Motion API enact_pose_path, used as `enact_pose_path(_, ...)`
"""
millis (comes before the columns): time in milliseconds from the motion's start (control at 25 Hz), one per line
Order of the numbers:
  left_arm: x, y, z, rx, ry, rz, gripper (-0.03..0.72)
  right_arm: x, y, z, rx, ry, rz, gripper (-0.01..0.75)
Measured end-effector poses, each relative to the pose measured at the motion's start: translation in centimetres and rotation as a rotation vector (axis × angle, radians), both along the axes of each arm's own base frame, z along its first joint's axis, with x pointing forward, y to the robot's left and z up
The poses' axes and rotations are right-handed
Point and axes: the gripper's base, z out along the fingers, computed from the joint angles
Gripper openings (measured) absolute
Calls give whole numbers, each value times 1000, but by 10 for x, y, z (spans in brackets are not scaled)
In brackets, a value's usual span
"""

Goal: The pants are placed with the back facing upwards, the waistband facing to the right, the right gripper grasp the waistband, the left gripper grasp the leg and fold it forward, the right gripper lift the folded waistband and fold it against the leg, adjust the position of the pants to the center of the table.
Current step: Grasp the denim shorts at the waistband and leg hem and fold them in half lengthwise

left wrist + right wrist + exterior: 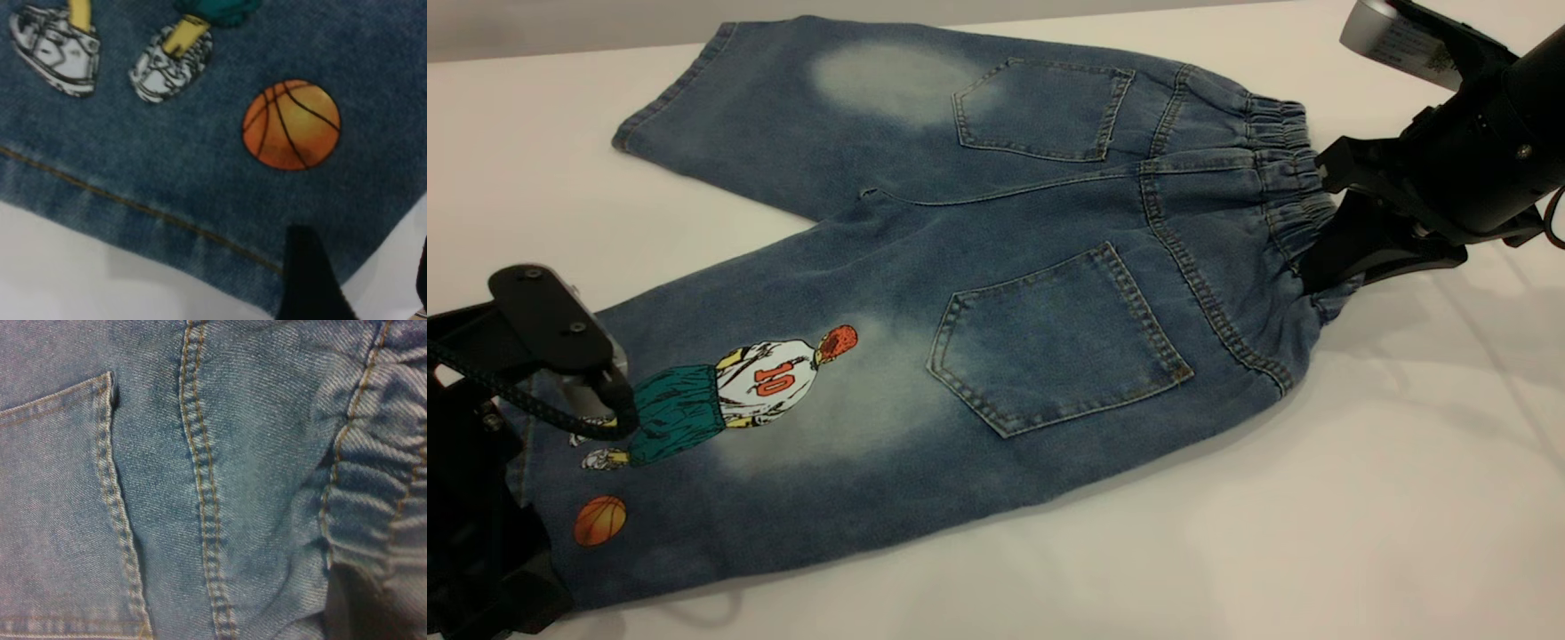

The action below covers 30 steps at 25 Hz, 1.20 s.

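Left tool (525,498) at leg (720,444) hem, right tool (1325,258) at waistband (1280,169), grips unclear

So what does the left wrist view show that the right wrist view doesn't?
Only the left wrist view shows the printed orange ball, the player's white shoes, the leg's hem, bare table and a dark fingertip of the left gripper. Only the right wrist view shows the gathered waistband, a back pocket's edge and a double-stitched seam. Both show the pants' blue denim with tan stitching.
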Motion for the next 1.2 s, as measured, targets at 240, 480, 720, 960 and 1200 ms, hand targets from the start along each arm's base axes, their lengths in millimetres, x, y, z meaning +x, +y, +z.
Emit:
enact_pose_path(240, 1, 1, 0, 6, -9, -24, 364, 0, 1, 0, 7, 2, 4, 44)
enact_pose_path(480, -3, 3, 0, 23, 36, -6, 364, -1, 1, 1, 15, 4, 9, 45)
enact_pose_path(720, -2, 6, 0, 56, 26, -1, 364, -1, 2, 1, 16, 4, 13, 45)
enact_pose_path(960, 0, 10, 0, 109, 3, 7, 364, -1, 2, 1, 16, 3, 14, 45)
enact_pose_path(1200, 8, 7, -1, 76, -86, -9, 364, -1, 2, 1, 16, 3, 14, 46)
